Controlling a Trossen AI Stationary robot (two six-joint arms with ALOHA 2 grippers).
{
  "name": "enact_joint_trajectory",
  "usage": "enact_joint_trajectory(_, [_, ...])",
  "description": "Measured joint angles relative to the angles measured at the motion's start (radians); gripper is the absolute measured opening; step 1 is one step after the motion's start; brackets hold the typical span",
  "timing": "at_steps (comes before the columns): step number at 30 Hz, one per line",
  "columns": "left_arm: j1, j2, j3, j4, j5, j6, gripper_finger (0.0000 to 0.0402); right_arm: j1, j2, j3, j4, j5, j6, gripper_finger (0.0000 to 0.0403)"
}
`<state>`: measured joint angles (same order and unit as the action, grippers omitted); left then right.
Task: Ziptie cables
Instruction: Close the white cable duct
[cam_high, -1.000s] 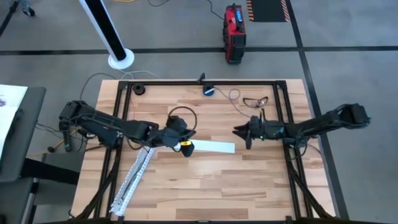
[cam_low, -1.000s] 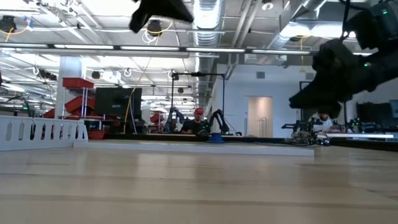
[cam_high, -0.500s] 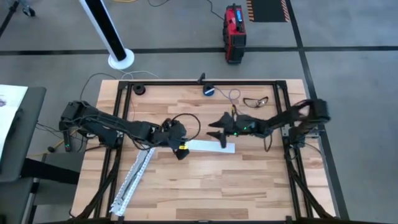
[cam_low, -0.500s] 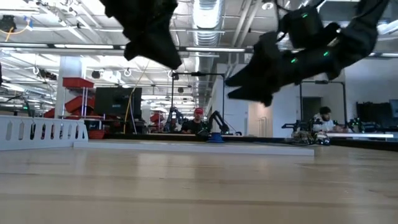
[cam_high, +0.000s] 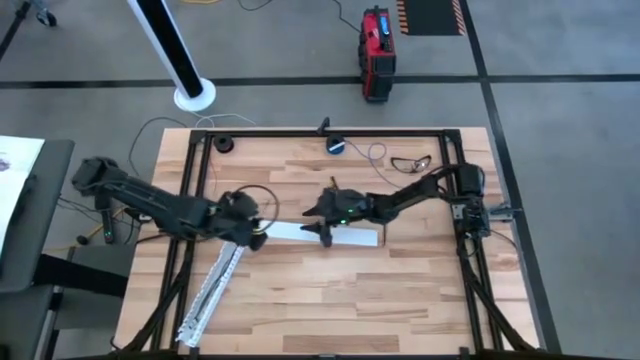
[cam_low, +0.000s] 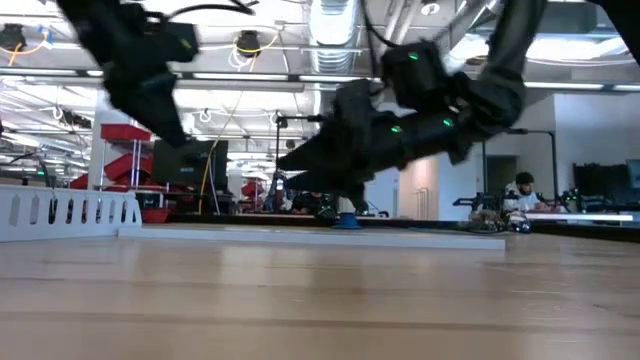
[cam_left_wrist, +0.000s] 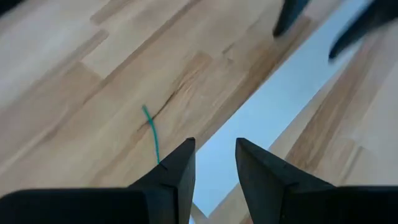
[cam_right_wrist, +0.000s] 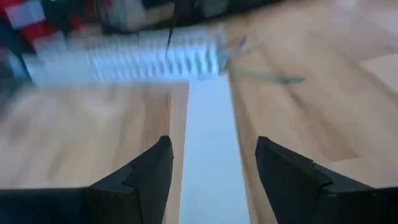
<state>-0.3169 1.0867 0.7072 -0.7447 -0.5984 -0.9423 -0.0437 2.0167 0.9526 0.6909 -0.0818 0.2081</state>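
Where the right wrist view looks ahead of the right gripper (cam_right_wrist: 214, 146), the cables (cam_right_wrist: 273, 78) show as thin grey strands on the light wooden slatted table (cam_high: 300, 310). They lie well ahead of its fingertips, just beside the near end of the long white perforated plastic strips (cam_right_wrist: 124, 59). The strands are blurred, so they cannot be counted. One thin green wire (cam_left_wrist: 151, 134) lies on the wood just ahead of the left gripper (cam_left_wrist: 214, 146); neither gripper touches any strand.

Arm pose:
- Right arm: stretched across the table, with its gripper above one flat white rectangular sheet (cam_high: 355, 237). Its fingers are spread wide and hold nothing; the sheet runs between them.
- Left arm: reaches in from its own side, with its gripper at the opposite end of the sheet. Its fingers stand a narrow gap apart and hold nothing.

Change from earlier frames:
- One second ago the right gripper was clear of the sheet, near its own side of the table. It has since advanced over the sheet.
- Half a second ago the left gripper stood farther along the sheet. It has drawn back toward its base.

Count: two arms, one sheet, one bundle of strips. Well behind the right gripper lie one round blue-black device (cam_high: 335, 146) and one small dark looped item (cam_high: 410, 162).
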Motion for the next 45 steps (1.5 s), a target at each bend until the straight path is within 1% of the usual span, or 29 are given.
enact_joint_trajectory(3, [-0.031, -0.100, -0.051, 0.008, -0.010, -0.070, 0.0110, 0.008, 0.007, 0.108, -0.186, -0.001, -0.120, 0.0222])
enact_joint_trajectory(4, [-0.037, -0.123, -0.059, 0.010, -0.013, -0.075, 0.0110, 0.007, 0.019, 0.139, -0.215, -0.004, -0.146, 0.0224])
enact_joint_trajectory(7, [-0.051, -0.166, -0.074, 0.020, -0.015, -0.076, 0.0110, -0.005, 0.065, 0.190, -0.245, -0.057, -0.152, 0.0232])
enact_joint_trajectory(12, [-0.071, -0.179, -0.075, 0.029, -0.034, -0.061, 0.0110, -0.005, 0.180, 0.256, -0.233, -0.073, -0.094, 0.0245])
enact_joint_trajectory(15, [-0.083, -0.171, -0.076, 0.028, -0.057, -0.061, 0.0110, -0.003, 0.221, 0.293, -0.215, -0.082, -0.077, 0.0247])
enact_joint_trajectory(20, [-0.090, -0.158, -0.076, 0.035, -0.069, -0.070, 0.0110, 0.009, 0.285, 0.317, -0.197, -0.094, -0.040, 0.0249])
enact_joint_trajectory(23, [-0.090, -0.153, -0.078, 0.083, -0.094, -0.077, 0.0110, 0.023, 0.333, 0.321, -0.180, -0.148, 0.050, 0.0258])
enact_joint_trajectory(25, [-0.090, -0.141, -0.101, 0.185, -0.105, -0.092, 0.0110, 0.044, 0.349, 0.322, -0.166, -0.131, 0.088, 0.0265])
enact_joint_trajectory(27, [-0.089, -0.117, -0.141, 0.272, -0.071, -0.092, 0.0110, 0.061, 0.352, 0.323, -0.152, -0.113, 0.106, 0.0269])
enact_joint_trajectory(28, [-0.088, -0.096, -0.163, 0.348, -0.037, -0.092, 0.0110, 0.067, 0.351, 0.323, -0.147, -0.106, 0.111, 0.0270])
enact_joint_trajectory(30, [-0.088, -0.048, -0.214, 0.507, 0.062, -0.070, 0.0108, 0.078, 0.336, 0.320, -0.148, -0.102, 0.121, 0.0271])
enact_joint_trajectory(32, [-0.093, 0.009, -0.255, 0.611, 0.148, -0.024, 0.0105, 0.085, 0.314, 0.317, -0.175, -0.091, 0.126, 0.0271])
enact_joint_trajectory(33, [-0.096, 0.038, -0.267, 0.646, 0.174, -0.007, 0.0103, 0.085, 0.302, 0.317, -0.190, -0.090, 0.128, 0.0271])
enact_joint_trajectory(37, [-0.079, 0.126, -0.268, 0.661, 0.230, 0.071, 0.0095, 0.085, 0.286, 0.317, -0.261, -0.103, 0.127, 0.0271])
enact_joint_trajectory(40, [-0.063, 0.178, -0.244, 0.749, 0.287, 0.111, 0.0091, 0.084, 0.281, 0.317, -0.296, -0.184, 0.171, 0.0271])
enact_joint_trajectory(42, [-0.063, 0.212, -0.219, 0.806, 0.332, 0.129, 0.0088, 0.085, 0.243, 0.304, -0.347, -0.232, 0.203, 0.0271])
enact_joint_trajectory(43, [-0.063, 0.229, -0.207, 0.819, 0.342, 0.138, 0.0087, 0.093, 0.218, 0.292, -0.384, -0.234, 0.209, 0.0271])
enact_joint_trajectory(45, [-0.066, 0.262, -0.180, 0.822, 0.362, 0.151, 0.0083, 0.114, 0.147, 0.255, -0.461, -0.168, 0.189, 0.0270])
